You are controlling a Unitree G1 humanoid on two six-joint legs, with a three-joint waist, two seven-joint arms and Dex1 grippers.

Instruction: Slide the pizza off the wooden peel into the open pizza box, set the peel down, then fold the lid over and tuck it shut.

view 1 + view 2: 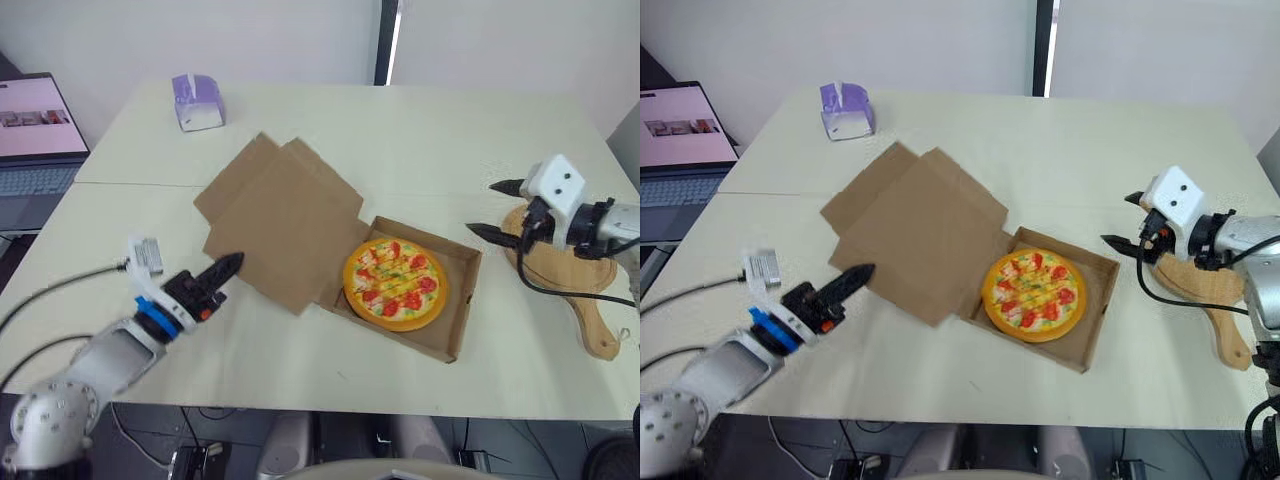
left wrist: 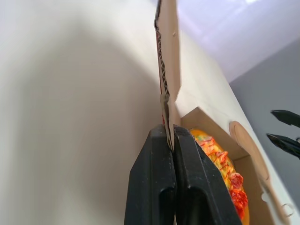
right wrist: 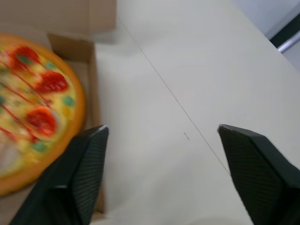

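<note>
Right now my left claw is squeezed shut at the outer edge of the open lid. It seems to pinch the cardboard between its tips, though I can't be certain. Beyond that claw, the pizza sits inside the box. My right claw hangs wide open and empty, near the box's other side, with the peel flat on the bench just behind it.

The pizza is yellow with red spots, its box plain brown.
</note>
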